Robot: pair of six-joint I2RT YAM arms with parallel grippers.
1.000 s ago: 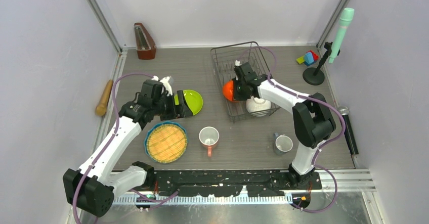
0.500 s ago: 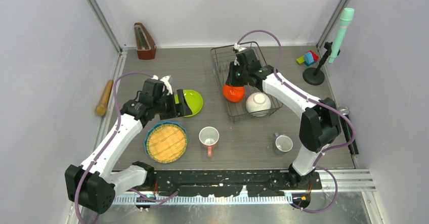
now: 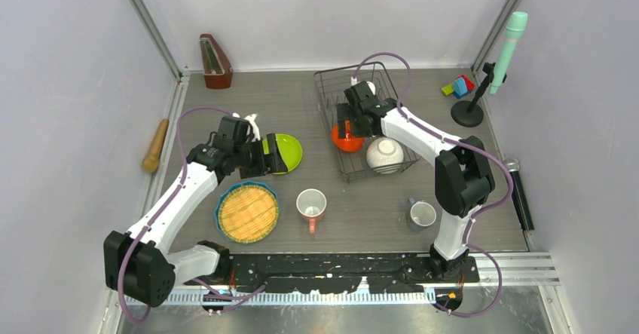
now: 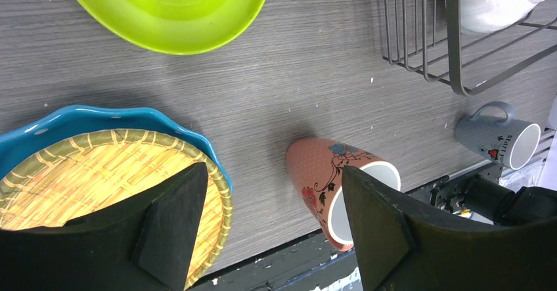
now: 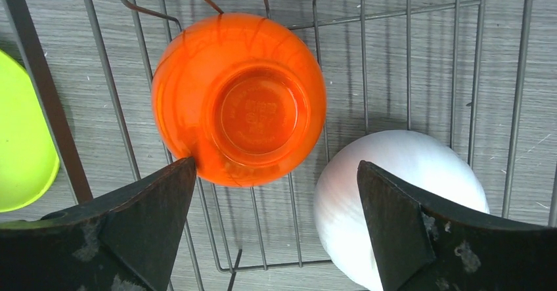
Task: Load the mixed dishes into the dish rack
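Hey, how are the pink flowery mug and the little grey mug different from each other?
The pink floral mug is salmon with flowers; the small grey-blue mug is grey with only a small print. The pink floral mug looks larger. Its handle points toward the near edge of the table; the grey-blue mug's points toward the dish rack. Both stand upright, outside the rack.

The round orange bowl (image 5: 240,100) is smooth and glossy, like glaze or hard plastic. The round white bowl (image 5: 401,192) has a softer sheen. The dark rectangular dish rack (image 4: 453,41) is thin metal wire. The lime-green plate (image 4: 167,8) shines. The blue-rimmed plate (image 4: 66,117) has a rough woven yellow centre. The grey table (image 4: 315,74) shows matt wood grain.
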